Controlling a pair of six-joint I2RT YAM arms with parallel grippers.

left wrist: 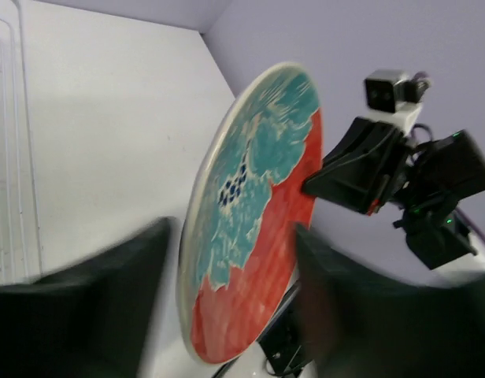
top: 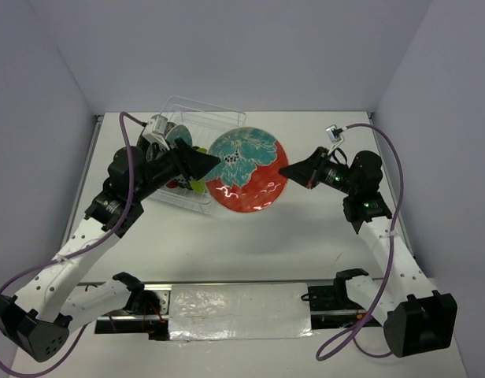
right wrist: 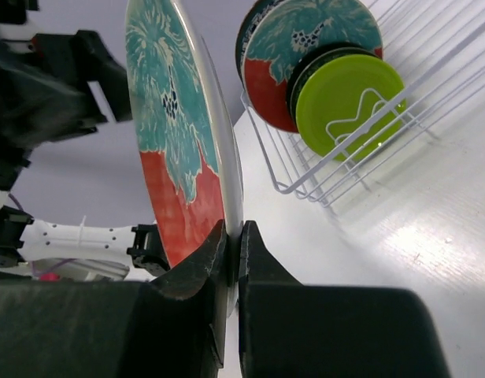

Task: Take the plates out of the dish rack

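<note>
One large red-and-teal plate [top: 246,169] is held up in the air just beside the right end of the dish rack [top: 219,118], over the white tabletop [top: 250,252], with an arm at each side of it. The right claw [right wrist: 233,236] is pinched tight on its rim, while the left claw [left wrist: 231,236] has its blurred fingers spread wide, one to each side of the opposite edge. Inside the rack, a smaller red-teal plate [right wrist: 305,55] leans upright with a lime green plate [right wrist: 345,98] just in front of it.
</note>
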